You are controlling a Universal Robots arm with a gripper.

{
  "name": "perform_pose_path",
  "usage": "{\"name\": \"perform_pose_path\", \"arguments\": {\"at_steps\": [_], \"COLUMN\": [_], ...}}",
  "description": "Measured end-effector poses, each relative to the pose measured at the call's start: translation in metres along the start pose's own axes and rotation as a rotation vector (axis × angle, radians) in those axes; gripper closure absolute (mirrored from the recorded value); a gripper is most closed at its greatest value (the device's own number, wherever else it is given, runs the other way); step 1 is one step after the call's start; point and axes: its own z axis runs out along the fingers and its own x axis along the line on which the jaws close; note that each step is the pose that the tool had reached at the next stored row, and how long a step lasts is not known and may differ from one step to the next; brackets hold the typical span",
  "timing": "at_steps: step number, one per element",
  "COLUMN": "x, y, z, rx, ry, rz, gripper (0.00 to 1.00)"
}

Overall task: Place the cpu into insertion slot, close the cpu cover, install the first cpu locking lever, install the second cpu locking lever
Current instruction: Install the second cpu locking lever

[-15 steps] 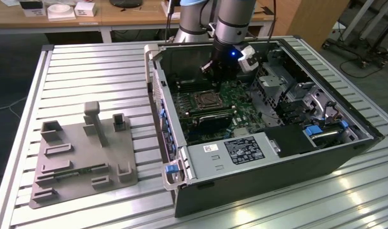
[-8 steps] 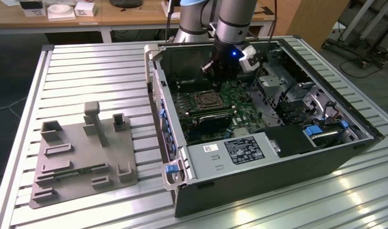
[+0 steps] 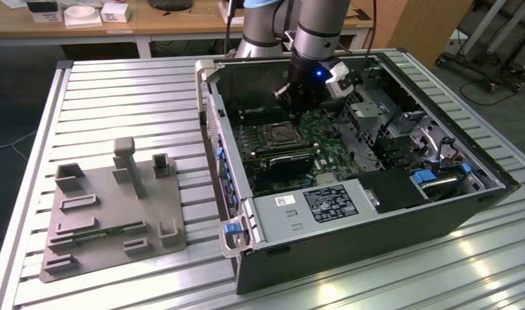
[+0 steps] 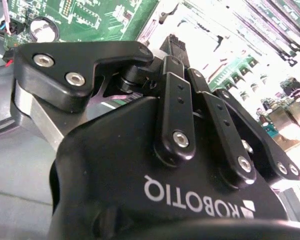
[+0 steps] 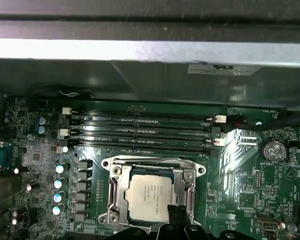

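The gripper (image 3: 290, 102) hangs inside the open case (image 3: 469, 213), low over the green board (image 3: 327, 152) and just behind the slot (image 3: 277, 135) as the exterior view shows it. In the first wrist view, the black fingertips (image 5: 176, 214) come in at the slot's near edge, touching or almost touching the metal frame there; I cannot tell which.

The cpu (image 5: 151, 198) lies flat in the slot (image 5: 152, 192), with its silvery top facing up. The cover (image 5: 115, 190) seems to be down around it, because the steel frame borders the chip on all sides, but I cannot tell whether the levers are latched. So I judge that the placing is done and the work now is on the cover or the levers.

In the second wrist view, the fingers (image 4: 174, 120) stand close together, and nothing is visible between them. I judge the gripper closed and empty.

The important relation is this: the slot lies directly under and a little forward of the fingertips, toward the memory slots (image 5: 140, 132). Those long slots run parallel to the far edge of the slot, so the fingertips work at the edge opposite to them.

On the table (image 3: 133, 97), at the exterior view's left, a grey fixture (image 3: 107, 213) stands well apart from the case.
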Motion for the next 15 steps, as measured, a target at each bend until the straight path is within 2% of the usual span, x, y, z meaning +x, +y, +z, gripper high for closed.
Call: {"name": "perform_pose_path", "arguments": {"at_steps": [5, 15], "x": [0.0001, 0.0009], "y": [-0.0036, -0.0199], "z": [-0.0033, -0.0042], "rx": [-0.0002, 0.0002], "ry": [0.0000, 0.0000], "rz": [0.000, 0.000], "gripper": [0.90, 0.90]}}
